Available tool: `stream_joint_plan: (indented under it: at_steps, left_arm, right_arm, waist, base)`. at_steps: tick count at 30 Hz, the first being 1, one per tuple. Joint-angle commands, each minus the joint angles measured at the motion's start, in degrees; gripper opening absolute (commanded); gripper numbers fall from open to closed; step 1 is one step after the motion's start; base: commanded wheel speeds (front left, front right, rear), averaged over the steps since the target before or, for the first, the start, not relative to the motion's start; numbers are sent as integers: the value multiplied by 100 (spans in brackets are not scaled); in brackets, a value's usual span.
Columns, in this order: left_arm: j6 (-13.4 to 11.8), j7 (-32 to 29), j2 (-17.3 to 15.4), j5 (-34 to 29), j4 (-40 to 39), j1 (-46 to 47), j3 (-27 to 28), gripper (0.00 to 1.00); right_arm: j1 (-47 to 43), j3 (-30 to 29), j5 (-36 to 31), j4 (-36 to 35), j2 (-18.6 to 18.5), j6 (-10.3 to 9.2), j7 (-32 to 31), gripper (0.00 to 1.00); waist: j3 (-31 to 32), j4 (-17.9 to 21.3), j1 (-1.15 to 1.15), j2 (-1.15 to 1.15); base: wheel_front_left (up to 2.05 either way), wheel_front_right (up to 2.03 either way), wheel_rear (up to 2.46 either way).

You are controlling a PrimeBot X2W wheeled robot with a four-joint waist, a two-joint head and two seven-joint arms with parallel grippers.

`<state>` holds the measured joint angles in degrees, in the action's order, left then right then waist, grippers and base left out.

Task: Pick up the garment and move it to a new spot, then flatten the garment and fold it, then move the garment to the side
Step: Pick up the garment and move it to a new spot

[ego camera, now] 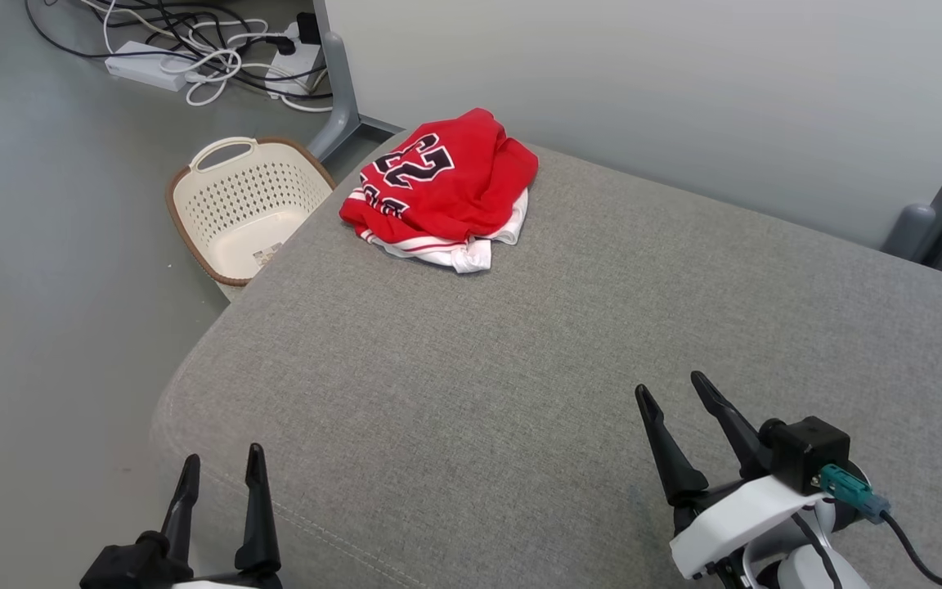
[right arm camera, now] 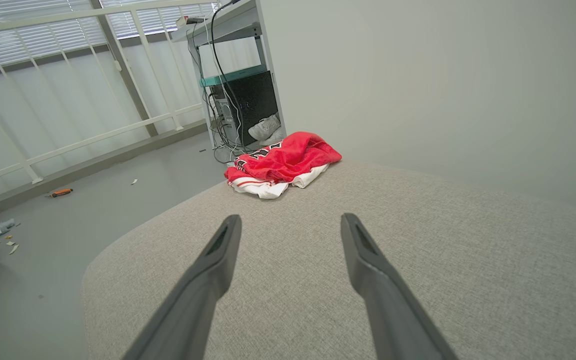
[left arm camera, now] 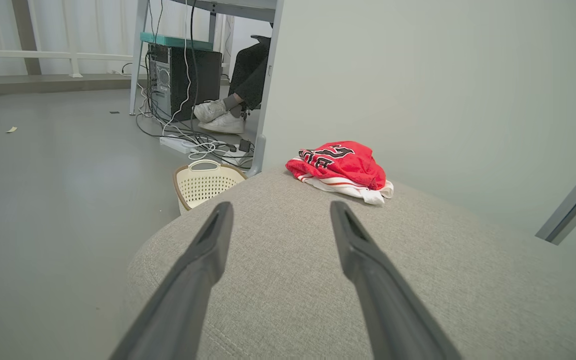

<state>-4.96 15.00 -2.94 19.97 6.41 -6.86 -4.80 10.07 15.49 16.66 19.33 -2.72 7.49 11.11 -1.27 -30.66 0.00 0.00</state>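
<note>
Garment (ego camera: 442, 192) first: a crumpled red sports jersey with white trim and black, white-edged numerals, bunched in a heap at the far left corner of the broad grey woven-fabric cushion (ego camera: 520, 368), right by its rounded edge. White striped fabric pokes out from under the red on the near side. Nothing is touching it.

Both arms sit low and near, well apart from the heap. Left gripper (ego camera: 223, 454) is at the lower left of the head view, over the cushion's near left edge, its 2 long dark fingers spread wide with nothing between them. Right gripper (ego camera: 670, 384) is at the lower right above bare grey fabric, fingers likewise parted wide and empty, angled up and leftward. Each wrist view looks along its own 2 fingers, across open cushion, toward the jersey.

Off the cushion's left edge, on the grey floor, stands a cream perforated plastic basket with a brown rim and loop handle (ego camera: 242, 204), just beside the jersey's corner. Behind it, a white power strip in a tangle of black and white cables (ego camera: 152, 65) lies by a grey metal desk leg (ego camera: 344, 106). In the left wrist view a black computer tower (left arm camera: 185, 80) stands under the desk, with a person's feet in white sneakers (left arm camera: 218, 117) beside it.
</note>
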Motion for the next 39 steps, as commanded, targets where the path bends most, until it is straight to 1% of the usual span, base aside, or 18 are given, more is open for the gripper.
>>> stream_joint_plan:
  at_steps: [1,5,10,13,16,21,24,28,32,35,36,37,38,39]
  left_arm:
    - [-9,26,-9,31,31,-27,-24,100]
    - [31,27,-8,77,98,133,-130,100]
    - [117,27,-5,15,205,555,-202,100]
    - [153,27,-69,-14,240,950,-89,100]
    - [222,23,-296,-77,305,1475,21,100]
    - [320,-304,-946,-255,289,2716,201,100]
    - [463,-698,-1354,-256,410,3584,306,100]
    - [670,-1544,-1852,-175,938,4640,341,100]
    - [794,-2218,-2135,-138,1650,5537,283,100]
    - [828,-2493,-2218,-186,2278,5923,181,100]
    - [828,-2493,-2218,-186,2278,5923,181,100]
    - [859,-2657,-2248,-208,2671,6142,101,100]
    - [865,-2679,-2219,-160,2840,6250,110,100]
    - [865,-2679,-2219,-160,2840,6250,110,100]
  right_arm:
    - [67,-15,-59,-9,-35,1,-31,100]
    - [80,-163,-160,-89,-35,1,-20,100]
    - [-6,-528,-373,-303,-35,1,-63,100]
    - [38,-632,-501,-516,-34,1,-160,100]
    - [96,-719,-630,-747,-40,1,-275,100]
    - [213,-937,-885,-1151,-39,1,-473,100]
    - [295,-1064,-1031,-1411,-36,1,-573,100]
    - [429,-1140,-1224,-1727,-35,1,-724,100]
    - [521,-1280,-1389,-2066,-37,1,-852,100]
    - [577,-1332,-1456,-2320,-30,1,-913,100]
    - [577,-1332,-1456,-2320,-30,1,-913,100]
    - [609,-1377,-1491,-2489,-33,1,-959,100]
    - [620,-1405,-1498,-2574,-32,1,-975,100]
    - [620,-1405,-1498,-2574,-32,1,-975,100]
  waist:
    - [-49,3,0,0]
    - [-176,5,0,0]
    - [-400,-1,0,0]
    - [-618,179,0,0]
    - [-875,410,0,0]
    - [-1364,836,0,0]
    - [-1684,1099,0,0]
    - [-2121,1465,0,0]
    - [-2518,1774,0,0]
    - [-2776,2001,0,0]
    - [-2776,2001,0,0]
    - [-2947,2131,0,0]
    - [-3028,2181,0,0]
    - [-3028,2181,0,0]
  base:
    - [0,0,0]
    - [0,0,0]
    - [0,0,0]
    - [0,0,0]
    - [0,0,0]
    - [0,0,0]
    - [0,0,0]
    - [0,0,0]
    - [0,0,0]
    - [0,0,0]
    - [0,0,0]
    - [0,0,0]
    - [0,0,0]
    - [0,0,0]
